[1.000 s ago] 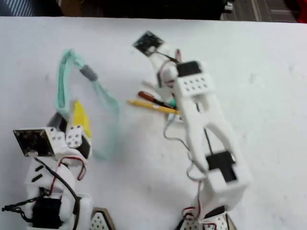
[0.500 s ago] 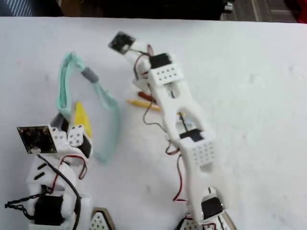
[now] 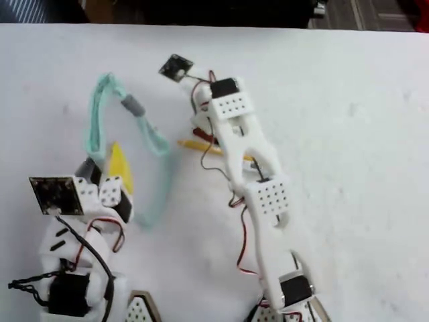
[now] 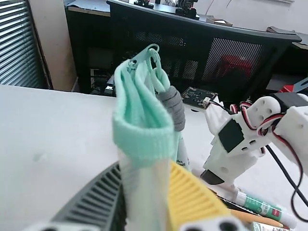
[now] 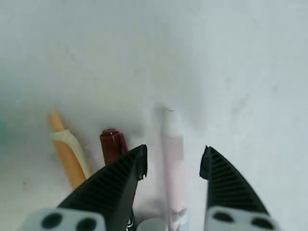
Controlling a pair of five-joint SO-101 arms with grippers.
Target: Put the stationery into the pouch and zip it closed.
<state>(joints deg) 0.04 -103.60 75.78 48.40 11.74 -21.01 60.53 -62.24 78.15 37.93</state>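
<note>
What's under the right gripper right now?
The right gripper is open over a pale pen; a brown pen and a yellow pen lie beside. Its body covers their near ends.

Looking over a white table point(image 3: 375, 134), slatted blinds point(image 4: 19, 43) by a beige wall point(image 4: 48, 43), black mesh-fronted desk point(image 4: 231, 53) behind
</note>
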